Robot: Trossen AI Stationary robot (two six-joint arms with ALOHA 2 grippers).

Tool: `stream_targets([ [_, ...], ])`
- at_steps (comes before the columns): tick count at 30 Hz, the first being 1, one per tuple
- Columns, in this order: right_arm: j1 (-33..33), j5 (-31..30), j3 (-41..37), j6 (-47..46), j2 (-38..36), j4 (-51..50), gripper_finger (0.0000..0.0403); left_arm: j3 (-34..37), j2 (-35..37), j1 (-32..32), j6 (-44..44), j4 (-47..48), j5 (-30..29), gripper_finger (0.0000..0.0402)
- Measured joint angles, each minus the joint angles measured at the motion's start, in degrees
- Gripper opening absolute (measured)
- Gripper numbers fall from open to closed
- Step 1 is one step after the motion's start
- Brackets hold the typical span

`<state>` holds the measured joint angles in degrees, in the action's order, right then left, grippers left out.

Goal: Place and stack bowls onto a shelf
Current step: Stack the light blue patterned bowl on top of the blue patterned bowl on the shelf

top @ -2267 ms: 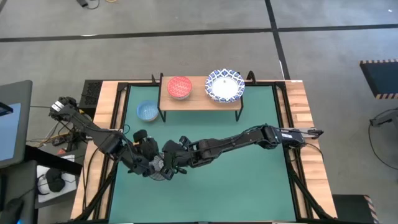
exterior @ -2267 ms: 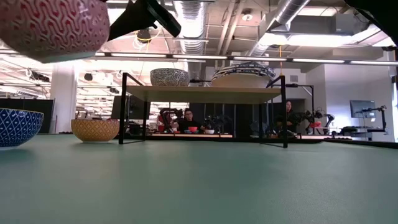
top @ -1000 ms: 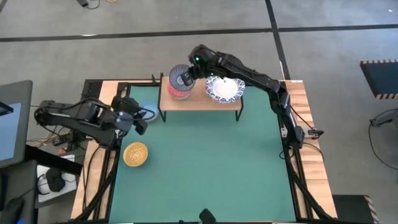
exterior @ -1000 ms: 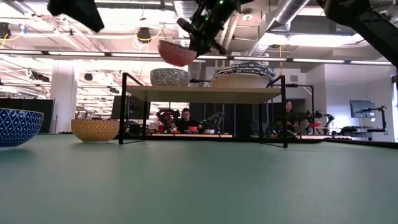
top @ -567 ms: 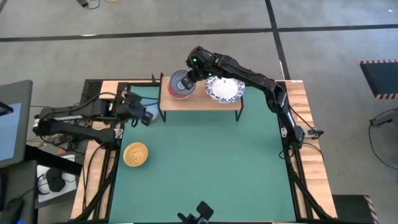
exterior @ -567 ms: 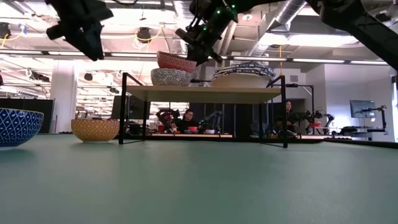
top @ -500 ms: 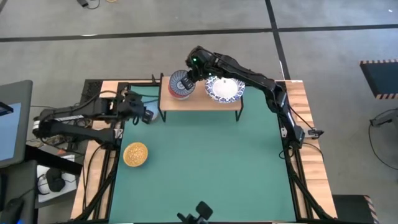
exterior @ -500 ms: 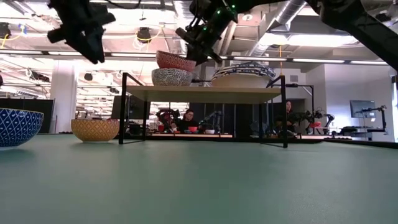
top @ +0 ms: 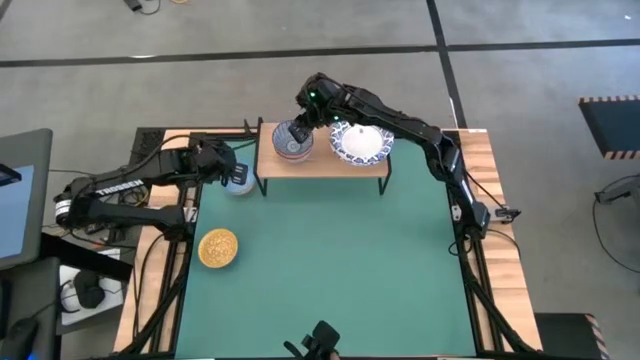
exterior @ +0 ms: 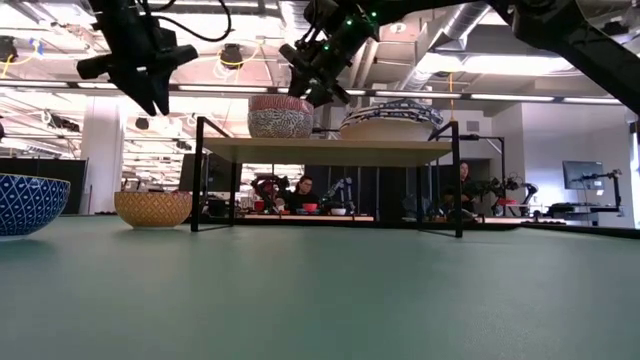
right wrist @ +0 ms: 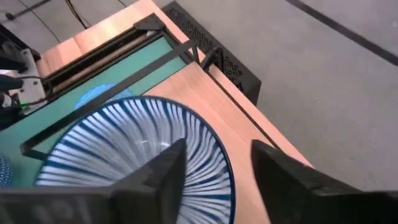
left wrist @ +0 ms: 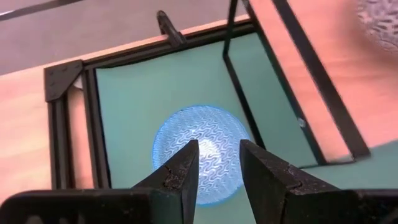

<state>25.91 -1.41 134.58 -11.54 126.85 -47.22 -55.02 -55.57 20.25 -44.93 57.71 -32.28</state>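
The shelf [top: 322, 163] stands at the table's far side. On its left end the blue and white striped bowl [top: 292, 138] sits nested in the red bowl [exterior: 280, 122]. A white bowl with a blue rim [top: 360, 143] rests on its right end. My right gripper [right wrist: 217, 158] is open. One finger hangs over the striped bowl's inside and one beyond its far rim [right wrist: 227, 171], with gaps on both sides. My left gripper [top: 230, 171] hovers open above the light blue bowl [left wrist: 202, 152], which rests on the mat left of the shelf.
A golden yellow bowl [top: 218, 248] sits on the green mat [top: 350, 270] near the left edge. The shelf's black legs [left wrist: 298, 93] stand close to the light blue bowl. The middle and right of the mat hold nothing that shows in the high view.
My right gripper has sunk with the striped bowl onto the red bowl on the shelf, then opened and let go. The bowl has dropped from a tilted perch to sit deep in the red one. My left gripper has swung toward the far edge, over the light blue bowl.
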Motion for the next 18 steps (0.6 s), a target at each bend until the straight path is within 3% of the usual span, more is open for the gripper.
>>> stream_targets([
  [5, 0.5, -0.2, 0.0, -0.3, -1.9, 0.3, 0.025, 0.0, 0.0, 1.8, -0.2, 0.2, -1.7, 0.0102],
  [11, 0.9, 1.2, 0.0, 0.0, -2.0, -1.1, 0.0253, 0.6, -1.1, 3.9, -0.3, -0.4, -3.0, 0.0102],
  [18, -0.3, 6.1, -0.1, 0.7, -7.0, -5.9, 0.0254, 8.5, -5.1, 10.3, 0.3, -2.0, 0.2, 0.0102],
])
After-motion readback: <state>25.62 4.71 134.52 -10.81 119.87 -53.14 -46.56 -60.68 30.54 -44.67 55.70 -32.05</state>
